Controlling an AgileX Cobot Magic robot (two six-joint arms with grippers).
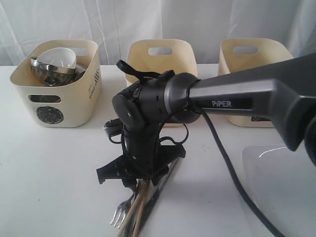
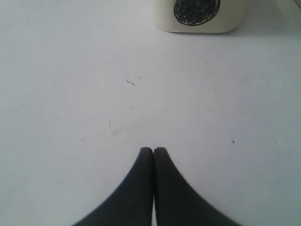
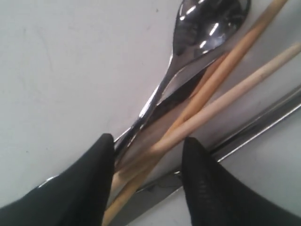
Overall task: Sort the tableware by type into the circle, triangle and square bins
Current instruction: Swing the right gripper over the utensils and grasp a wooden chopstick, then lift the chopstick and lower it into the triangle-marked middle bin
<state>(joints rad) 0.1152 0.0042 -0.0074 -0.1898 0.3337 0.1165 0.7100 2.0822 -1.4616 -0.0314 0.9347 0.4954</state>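
Cutlery is seen heaped on the white bench (image 1: 49, 163) beneath the right pincer (image 3: 148, 141); its jaws are held wide, astride the wooden chopsticks (image 3: 221, 75) and the handle of the steel spoon (image 3: 207, 23); whether either is touched cannot be told; the fork (image 1: 118, 215) is laid beside them. The left pincer (image 2: 154, 149) is pressed shut on nothing above the bench, near the circle bin (image 1: 54, 94); the small white bowl (image 1: 57, 55) and steel bowl (image 1: 49, 74) are lodged in that bin; the middle bin (image 1: 140, 59) and far bin (image 1: 232, 59) are ranged alongside.

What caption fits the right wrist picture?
Open right gripper straddles wooden chopsticks beside a steel spoon on the white table.
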